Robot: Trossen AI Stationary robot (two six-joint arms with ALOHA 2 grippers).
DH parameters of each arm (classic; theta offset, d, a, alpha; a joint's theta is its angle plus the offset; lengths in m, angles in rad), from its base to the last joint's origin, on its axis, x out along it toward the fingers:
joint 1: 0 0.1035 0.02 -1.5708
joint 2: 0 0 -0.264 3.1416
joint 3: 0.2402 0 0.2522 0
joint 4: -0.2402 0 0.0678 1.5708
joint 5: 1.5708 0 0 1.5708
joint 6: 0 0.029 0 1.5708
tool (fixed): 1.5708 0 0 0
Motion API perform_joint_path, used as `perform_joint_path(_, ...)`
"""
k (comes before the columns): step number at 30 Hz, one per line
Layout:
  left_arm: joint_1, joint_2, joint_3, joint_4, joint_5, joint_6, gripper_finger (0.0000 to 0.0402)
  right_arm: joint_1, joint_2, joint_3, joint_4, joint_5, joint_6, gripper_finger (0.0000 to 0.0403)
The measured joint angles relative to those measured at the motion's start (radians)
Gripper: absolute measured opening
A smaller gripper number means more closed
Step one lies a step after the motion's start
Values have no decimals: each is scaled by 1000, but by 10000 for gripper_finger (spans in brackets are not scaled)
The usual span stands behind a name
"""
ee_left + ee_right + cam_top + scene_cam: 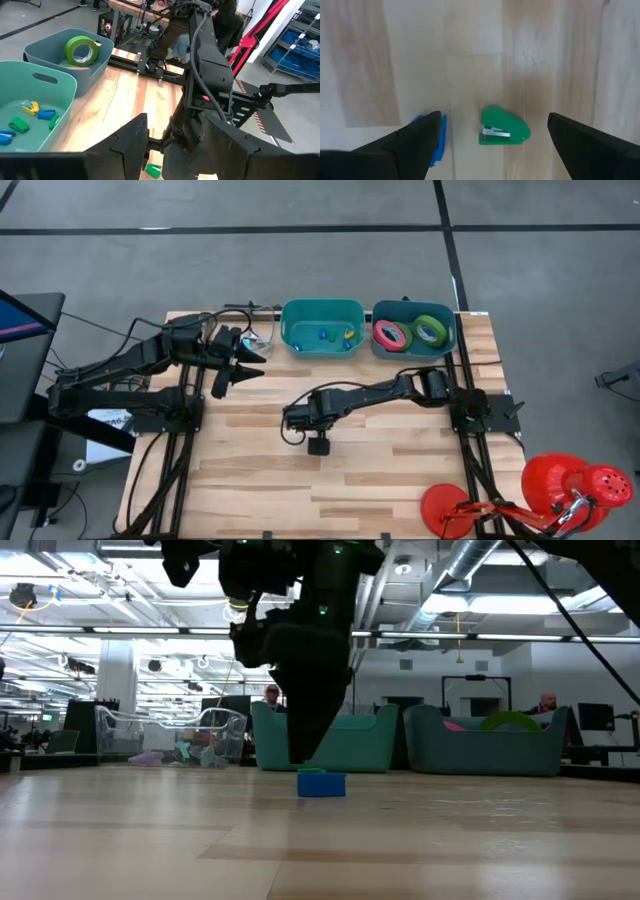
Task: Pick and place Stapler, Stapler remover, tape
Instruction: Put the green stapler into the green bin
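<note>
**Right arm poised over a small green stapler on the table**

The right gripper (pixel 490 145) hangs over the middle of the wooden table (pixel 380 480), pointing straight down with its two fingers spread wide and nothing between them. In the right wrist view a small green stapler (pixel 503 132) lies flat on the wood in the gap between those fingers, not yet touched. A small blue piece (pixel 436 140), likely another stapler or a staple remover, lies just beside it, partly hidden behind one finger.

The left gripper (pixel 243 363) waits near the table's far left, half open and holding nothing.

Along the far edge stand two bins side by side. The teal bin (pixel 322 311) holds several tiny blue, green and yellow pieces. The grey-blue bin (pixel 446 340) holds the tape: a pink-red roll (pixel 391 334) and a green roll (pixel 430 330) are visible.

The step in hand appears to be picking up the green stapler. The next move probably calls for lowering straight down, closing the fingers on the stapler alone without catching the blue piece, then carrying it to the teal bin.
</note>
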Motion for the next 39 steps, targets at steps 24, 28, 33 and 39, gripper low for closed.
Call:
perform_joint_path(24,0,0,0,0,0,0,181,-10,0,1,-45,57,151,321)
perform_joint_path(28,0,0,0,0,0,0,181,-9,0,1,-35,57,171,321)
perform_joint_path(33,0,0,0,0,0,0,181,-9,-72,0,-25,122,184,320)
perform_joint_path(39,0,0,0,1,-4,0,181,-8,-205,1,-30,135,178,310)
